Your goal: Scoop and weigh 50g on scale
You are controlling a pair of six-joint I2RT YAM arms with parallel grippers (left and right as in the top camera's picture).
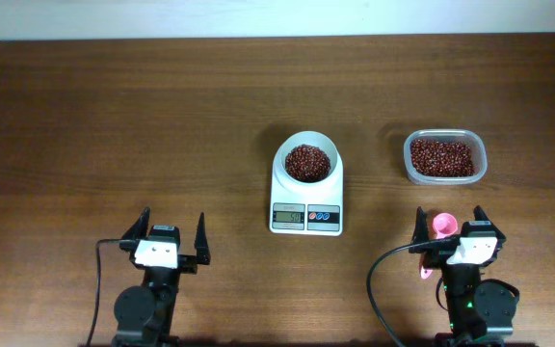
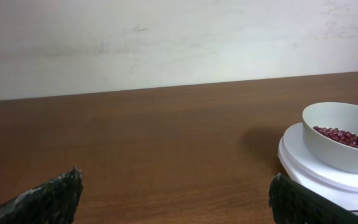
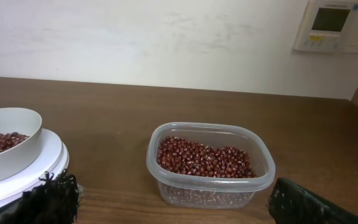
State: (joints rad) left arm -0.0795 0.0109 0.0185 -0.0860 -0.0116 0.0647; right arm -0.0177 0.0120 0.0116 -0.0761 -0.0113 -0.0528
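Scale (image 1: 306,207): white, at the middle of the overhead frame; its long axis ran top to bottom, with the display (image 1: 288,218) at the lower end, toward the arms.
Bowl (image 1: 307,160): sat on the scale and was partly filled with red beans.
Tub (image 1: 444,157): clear, full of beans, upper right of the frame, well apart from the scale.
Right pincer (image 1: 449,231): jaws stood wide apart, clamped on nothing; the tub lay straight above it in the frame, the scale up and to the left.
Scoop (image 1: 440,225): pink, seen between the right pincer's fingers from above, cup toward the tub, handle trailing lower left; contact could not be told.
Left pincer (image 1: 172,236): jaws wide apart, empty; the scale lay to its upper right.
Nearer arm: the right one, judged far closer to scoop and tub.
Writing: display digits too small to read; wall panel (image 3: 332,25) lettering illegible; no brand visible.
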